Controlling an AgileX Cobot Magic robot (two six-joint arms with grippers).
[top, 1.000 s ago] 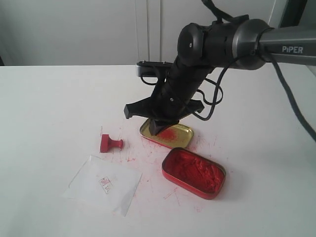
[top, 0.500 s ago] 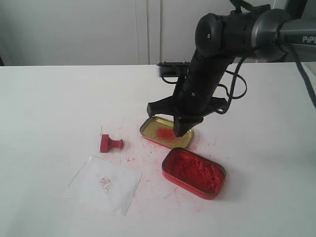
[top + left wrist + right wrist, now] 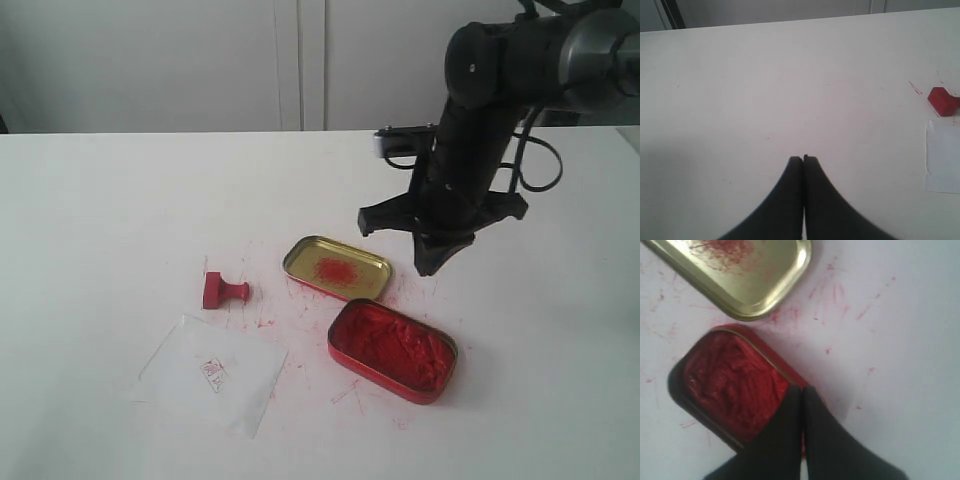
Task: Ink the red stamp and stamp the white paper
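Right now my right gripper [image 3: 803, 389] has its jaws pressed together and empty, hanging above the table [image 3: 120, 200] close by the red tin [image 3: 730, 385] of lumpy, glossy ink paste. Just past the tin lies the shallow gold lid [image 3: 337, 268], smooth metal smeared red. Beyond that lid, well apart from these jaws, the red stamp [image 3: 222, 291] lies on its side, long axis pointing roughly back at them, knobbed handle nearer, square base away. The white paper [image 3: 210, 372], thin and slightly translucent with a small red mark, sits just beside it. My left gripper [image 3: 803, 158] is likewise closed on nothing, and the stamp is well apart from it too, across bare table. I cannot tell which arm is nearer.
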